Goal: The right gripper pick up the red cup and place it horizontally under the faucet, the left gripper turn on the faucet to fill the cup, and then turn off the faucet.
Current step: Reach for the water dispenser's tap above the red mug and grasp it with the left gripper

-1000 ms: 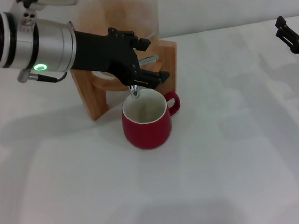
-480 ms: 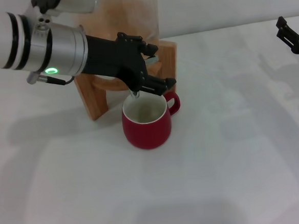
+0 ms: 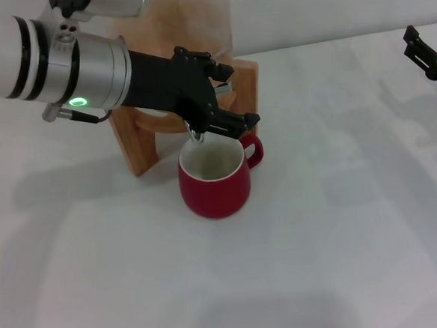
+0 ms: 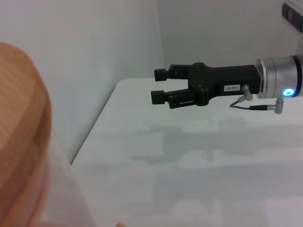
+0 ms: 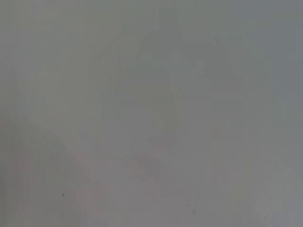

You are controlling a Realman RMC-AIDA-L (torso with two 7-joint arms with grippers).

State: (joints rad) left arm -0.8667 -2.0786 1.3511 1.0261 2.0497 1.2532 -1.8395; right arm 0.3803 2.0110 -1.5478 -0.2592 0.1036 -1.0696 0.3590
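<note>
Count: one red cup, one faucet, two grippers.
Left gripper: at the faucet, grip unclear.
Cup: upright just below those fingers, under the spout.
Right gripper: parked well apart; only the left wrist view shows its fingers parted, empty.

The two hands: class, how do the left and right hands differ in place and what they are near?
The left hand reaches over the red cup at the faucet; the right hand hangs apart at the table's far right, open and holding nothing. Both are black, fingered claws.
</note>
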